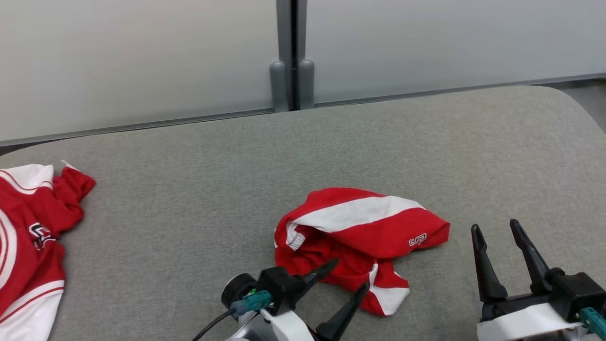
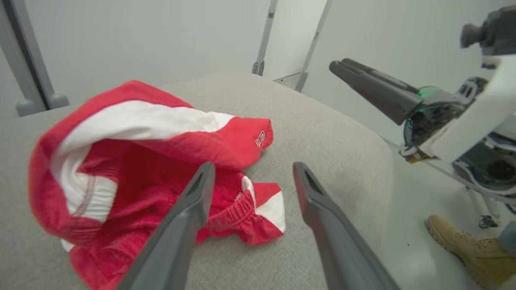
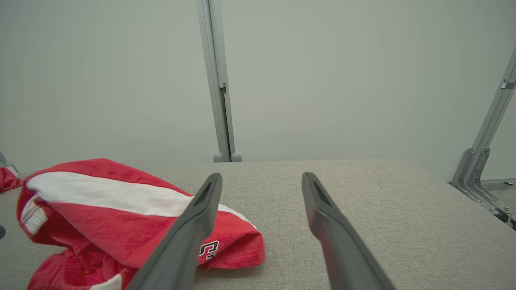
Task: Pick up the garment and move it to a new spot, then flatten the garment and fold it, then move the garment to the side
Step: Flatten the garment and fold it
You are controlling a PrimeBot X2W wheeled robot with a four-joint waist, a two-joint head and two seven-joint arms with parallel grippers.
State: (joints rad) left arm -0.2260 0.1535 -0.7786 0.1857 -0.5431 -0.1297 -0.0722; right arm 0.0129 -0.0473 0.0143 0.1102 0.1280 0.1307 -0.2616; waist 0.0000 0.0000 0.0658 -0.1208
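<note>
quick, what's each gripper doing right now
Left gripper: open, empty, at the crumpled red and white fabric garment.
Right gripper: open, empty.

Red-and-white jersey (image 1: 28, 232) at grey table's (image 1: 189, 189) left edge; tan boot (image 2: 463, 246).

The shorts (image 1: 360, 237) are bright red with a fat white stripe, white inside the waistband and a tiny white-outlined logo near one hem. Way off to the left of the shorts there's a jersey (image 1: 28, 227) in the same red, with white panels, thin red-and-white piping and a dark-and-white logo. The table (image 1: 189, 189) is plain heathered grey fabric. The left tool (image 1: 350, 272) and right tool (image 1: 494, 225) are both matte black, and the left has a teal connector (image 1: 253, 301). Behind the shorts the wall (image 1: 142, 57) is pale grey and its post (image 1: 292, 57) a darker grey. Off to the right of the shorts is a tan boot (image 2: 463, 245).
</note>
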